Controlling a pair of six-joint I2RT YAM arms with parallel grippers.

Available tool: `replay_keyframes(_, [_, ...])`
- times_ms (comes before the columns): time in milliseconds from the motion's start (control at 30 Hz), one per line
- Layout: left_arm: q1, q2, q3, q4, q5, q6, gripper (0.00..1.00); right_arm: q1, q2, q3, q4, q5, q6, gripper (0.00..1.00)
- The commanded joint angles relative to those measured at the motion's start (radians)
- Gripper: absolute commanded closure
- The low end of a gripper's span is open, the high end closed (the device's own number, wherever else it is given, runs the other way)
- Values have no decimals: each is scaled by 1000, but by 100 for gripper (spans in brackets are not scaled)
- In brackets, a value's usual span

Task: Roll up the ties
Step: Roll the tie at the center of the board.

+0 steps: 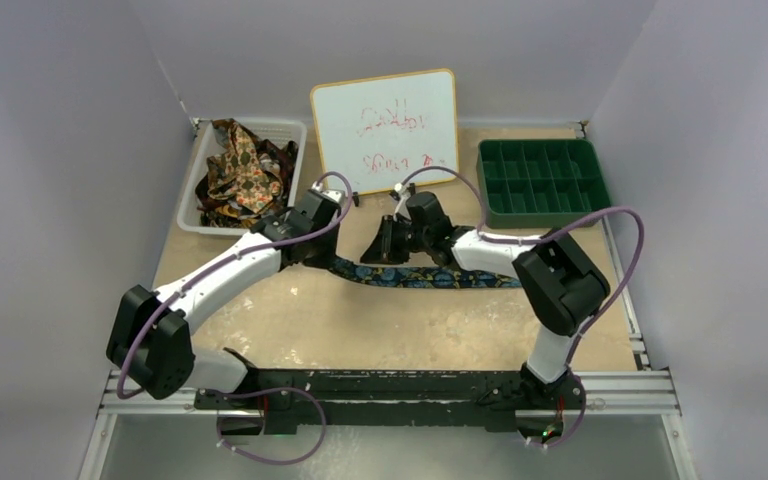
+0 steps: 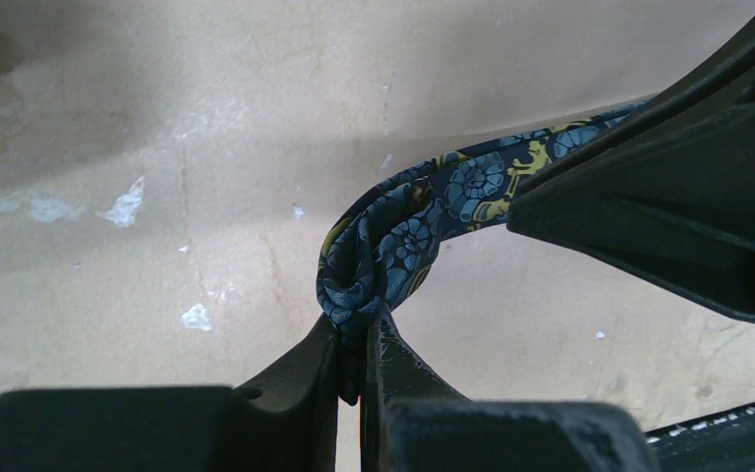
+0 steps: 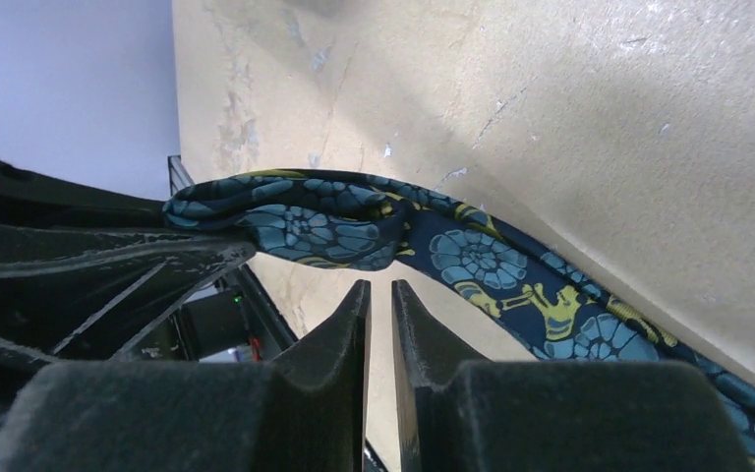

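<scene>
Left claw (image 2: pixel 358 342): closed tight on the navy tie (image 2: pixel 457 192), pinching the bunched end between both fingertips.
Right claw (image 3: pixel 380 295): fingers drawn almost together, with a thin slit between them and nothing in it; the tips sit just short of the cloth.
Navy tie, held end: a small curl or fold of blue and gold print at the left claw's tips, seemingly lifted a little off the bench (image 1: pixel 360 330), though the wrist views do not settle that.
Navy tie, the rest: runs rightward from the curl and lies flat along the middle of the bench, passing under the right arm's forearm in the top view.
Claws to each other: close together over the centre of the bench, the left one coming in from the left and the right one from the right, with the curled end between them.
Heap of ties (image 1: pixel 245 172): brown, gold and red prints tangled in the white basket (image 1: pixel 192 200) at the far left corner, well apart from the navy one.
Whiteboard (image 1: pixel 385 125): propped upright at the far edge, between the basket and the tray, with red writing too faint to read.
Green tray (image 1: pixel 544 218): at the far right, split into many small compartments.
Bench surface: pale tan, scuffed, with white flecks near the curl.
</scene>
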Motion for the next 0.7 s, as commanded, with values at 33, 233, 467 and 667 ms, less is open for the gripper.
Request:
replay_keyframes(33, [-11, 14, 37, -60, -78, 11, 100, 24, 80, 30, 104, -68, 78, 85])
replay_keyframes(233, [-16, 16, 10, -52, -119, 2, 100, 39, 149, 69, 156, -111, 103, 85])
replay_keyframes(467, [-21, 57, 19, -31, -106, 6, 100, 52, 210, 143, 112, -138, 66, 85])
replay_keyframes(667, [-26, 68, 33, -33, -115, 11, 100, 54, 279, 205, 50, -130, 18, 88])
